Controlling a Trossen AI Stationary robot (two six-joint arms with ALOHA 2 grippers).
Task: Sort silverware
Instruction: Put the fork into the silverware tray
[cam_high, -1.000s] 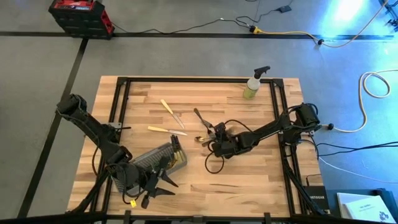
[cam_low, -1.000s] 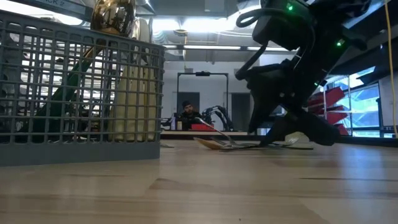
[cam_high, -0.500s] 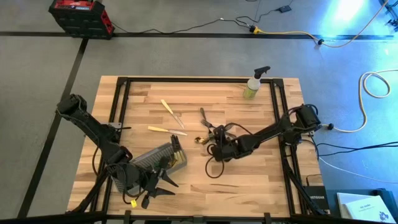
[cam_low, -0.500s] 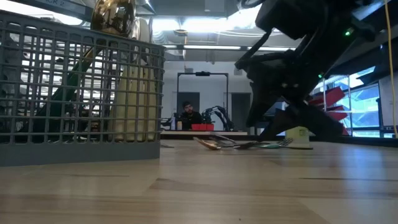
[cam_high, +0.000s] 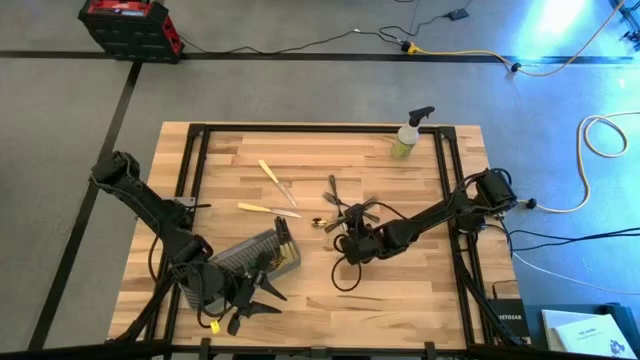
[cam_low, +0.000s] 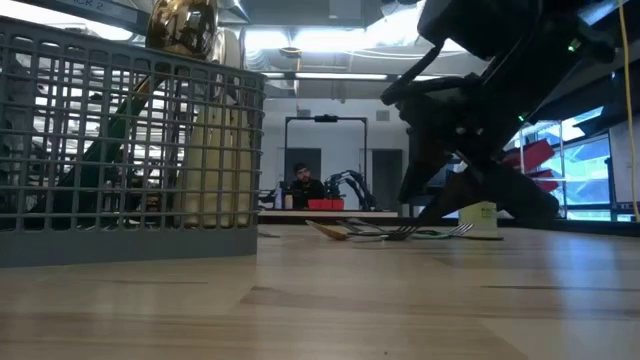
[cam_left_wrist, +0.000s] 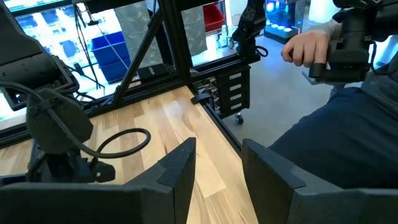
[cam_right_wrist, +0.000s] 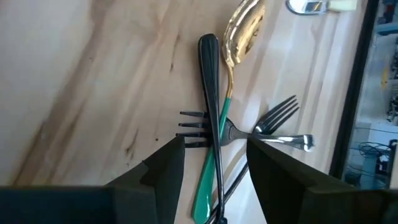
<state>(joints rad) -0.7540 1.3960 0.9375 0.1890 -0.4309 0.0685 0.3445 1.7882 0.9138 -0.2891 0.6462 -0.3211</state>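
A small pile of silverware (cam_high: 345, 212) lies mid-table: a gold spoon with a green handle (cam_right_wrist: 239, 31), a dark-handled piece (cam_right_wrist: 210, 81) and two dark forks (cam_right_wrist: 280, 118). My right gripper (cam_right_wrist: 216, 162) stands open over the pile, its fingers on either side of the dark and green handles (cam_high: 350, 232). Two cream-handled pieces (cam_high: 275, 182) lie flat farther left. A grey mesh caddy (cam_high: 262, 255) stands near left with cutlery upright in it (cam_low: 185, 25). My left gripper (cam_left_wrist: 217, 168) hovers open and empty by the near left edge (cam_high: 252, 298). My right gripper slants down onto the pile from the table's right side. The dark handle and the green handle (cam_right_wrist: 205, 186) run lengthwise through the gap between its fingers. One fingertip (cam_right_wrist: 171, 155) sits right beside a fork's tines (cam_right_wrist: 189, 129); whether it touches them, I cannot tell. All pieces lie flat on the table.
A yellow-green spray bottle (cam_high: 408, 135) stands at the far right. A black frame rail (cam_high: 450, 200) runs along the table's edges. The right gripper's own cable loops out above the wood (cam_high: 345, 272). A person's hand (cam_left_wrist: 308, 46) shows beyond the table.
My right gripper has shifted a little toward the table's near edge, staying open. The dark pieces of the pile have slid and swung to the right, while the gold spoon head has stayed about where it was.
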